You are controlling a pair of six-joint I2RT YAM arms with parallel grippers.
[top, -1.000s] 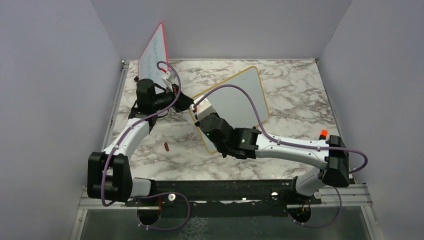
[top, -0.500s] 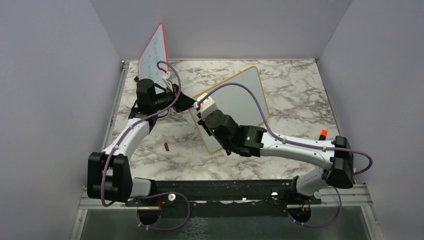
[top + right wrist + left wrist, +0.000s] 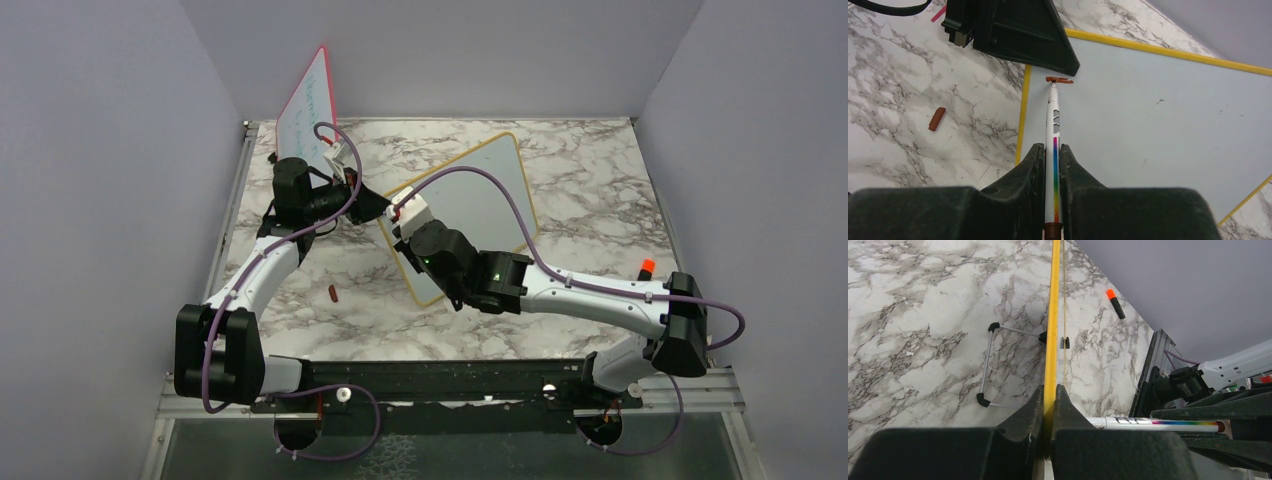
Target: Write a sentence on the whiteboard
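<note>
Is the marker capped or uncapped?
Uncapped: the marker, gripped by the right claw, presses its bare tip on the whiteboard at a short dark red stroke.

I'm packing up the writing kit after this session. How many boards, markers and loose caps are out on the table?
Boards: 2 (yellow-framed board, red-framed board)
Markers: 2 (white marker held in the right tool, orange-capped marker lying loose)
Loose caps: 1 (dark red cap)
Total: 5
</note>
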